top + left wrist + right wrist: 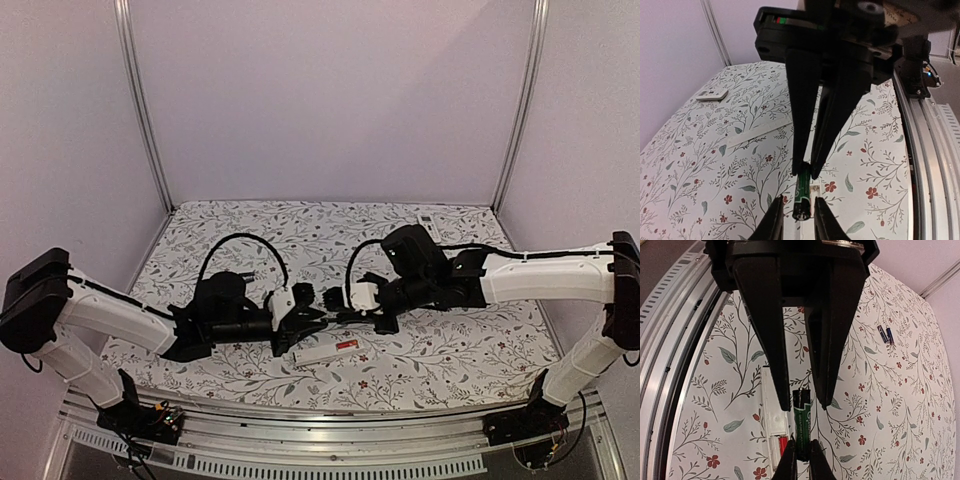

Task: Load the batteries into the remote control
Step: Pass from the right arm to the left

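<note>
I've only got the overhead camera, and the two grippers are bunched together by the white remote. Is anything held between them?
Observer: Yes. The right gripper is shut on one end of a slim green and black battery.
Operator: And the left one?
Observer: The left gripper is still part open around the battery's other end, so only the right one holds it.
Operator: Any spares around?
Observer: The right wrist view shows what look like two spare batteries, side by side on the flowered cloth.
</note>
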Available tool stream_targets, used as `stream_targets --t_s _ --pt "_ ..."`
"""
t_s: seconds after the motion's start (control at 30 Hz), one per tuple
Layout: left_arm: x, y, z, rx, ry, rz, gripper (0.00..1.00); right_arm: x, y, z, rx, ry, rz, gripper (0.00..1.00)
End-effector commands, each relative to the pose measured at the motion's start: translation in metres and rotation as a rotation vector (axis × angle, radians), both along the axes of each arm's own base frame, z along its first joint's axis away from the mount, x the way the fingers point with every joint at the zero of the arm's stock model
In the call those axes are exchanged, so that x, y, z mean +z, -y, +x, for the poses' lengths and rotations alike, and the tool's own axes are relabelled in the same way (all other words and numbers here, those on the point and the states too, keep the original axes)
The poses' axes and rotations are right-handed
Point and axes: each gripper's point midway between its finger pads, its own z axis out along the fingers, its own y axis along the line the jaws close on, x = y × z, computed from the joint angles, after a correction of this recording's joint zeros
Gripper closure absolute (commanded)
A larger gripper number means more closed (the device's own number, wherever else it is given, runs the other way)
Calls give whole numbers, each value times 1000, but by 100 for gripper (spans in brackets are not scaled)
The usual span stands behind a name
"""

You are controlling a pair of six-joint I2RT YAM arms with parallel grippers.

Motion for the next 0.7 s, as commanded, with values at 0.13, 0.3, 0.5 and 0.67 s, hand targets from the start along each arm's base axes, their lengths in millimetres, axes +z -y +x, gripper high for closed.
stream_targets --t_s 0.13,0.3,0.5,0.67 --pt "1 3 -2 -9 -10 10 84 5 2 0 -10 0 23 100" --pt "-1 0 -1 1 -14 24 87 5 0 1 -14 0 24 100" --pt "-2 -5 1 22 -1 29 85 4 0 1 -16 -8 23 100" --pt "3 -2 0 13 8 17 82 4 1 1 -13 -5 20 100"
